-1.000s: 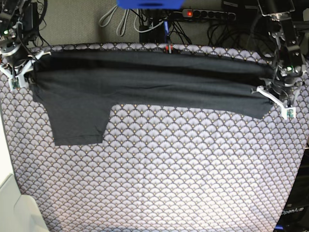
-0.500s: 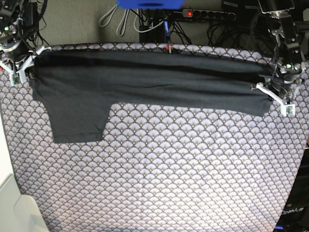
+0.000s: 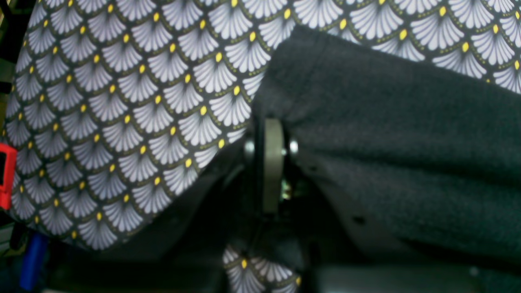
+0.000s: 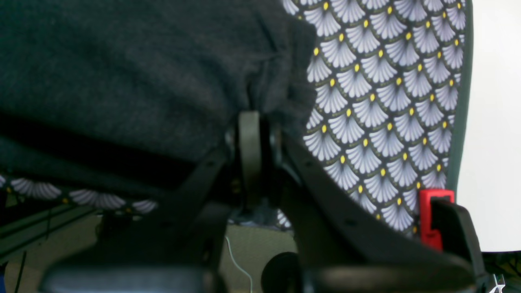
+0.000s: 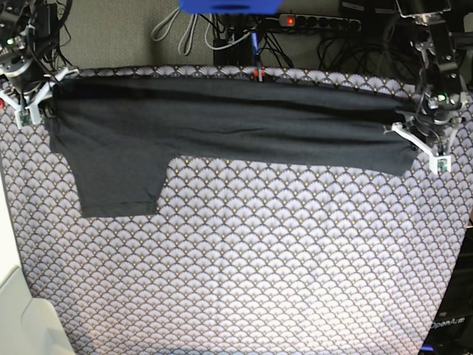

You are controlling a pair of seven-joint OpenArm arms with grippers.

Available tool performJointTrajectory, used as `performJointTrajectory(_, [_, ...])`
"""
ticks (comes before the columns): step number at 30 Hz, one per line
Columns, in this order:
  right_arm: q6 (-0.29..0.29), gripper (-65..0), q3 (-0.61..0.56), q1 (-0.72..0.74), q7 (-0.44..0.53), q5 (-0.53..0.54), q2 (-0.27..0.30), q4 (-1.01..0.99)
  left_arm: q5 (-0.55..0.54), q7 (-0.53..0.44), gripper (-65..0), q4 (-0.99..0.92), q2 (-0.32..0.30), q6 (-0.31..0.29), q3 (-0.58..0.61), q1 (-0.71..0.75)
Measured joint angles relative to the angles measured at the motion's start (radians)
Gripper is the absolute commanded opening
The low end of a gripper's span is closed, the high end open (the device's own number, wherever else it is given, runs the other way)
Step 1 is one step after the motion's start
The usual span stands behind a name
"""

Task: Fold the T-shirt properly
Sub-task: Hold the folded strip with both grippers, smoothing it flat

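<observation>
T-shirt (image 5: 222,122): dark charcoal cloth, being stretched as a long band across the far part of the table, from 10 o'clock to 2 o'clock in the base view; one sleeve is hanging toward 8 o'clock.
Table (image 5: 244,266): being covered by a fan-scale patterned cloth, pale grey with yellow dots.
Left gripper (image 5: 420,140): being kept at the shirt's 3 o'clock end; in the left wrist view the fingers (image 3: 272,162) are being held together on the T-shirt's edge.
Right gripper (image 5: 33,100): being kept at the shirt's 9 o'clock end; in the right wrist view it is being clamped on the cloth's corner.
Power strip (image 5: 318,22): lying beyond the table at 12 o'clock.
</observation>
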Motion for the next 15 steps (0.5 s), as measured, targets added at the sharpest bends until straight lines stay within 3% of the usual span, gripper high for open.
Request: performJointTrajectory(15, [0.000,-65.0,0.000,-0.019,0.000,0.000,0.000,-0.001,0.000,0.000,-64.5,0.000,-0.006,0.000,-0.001,-0.001])
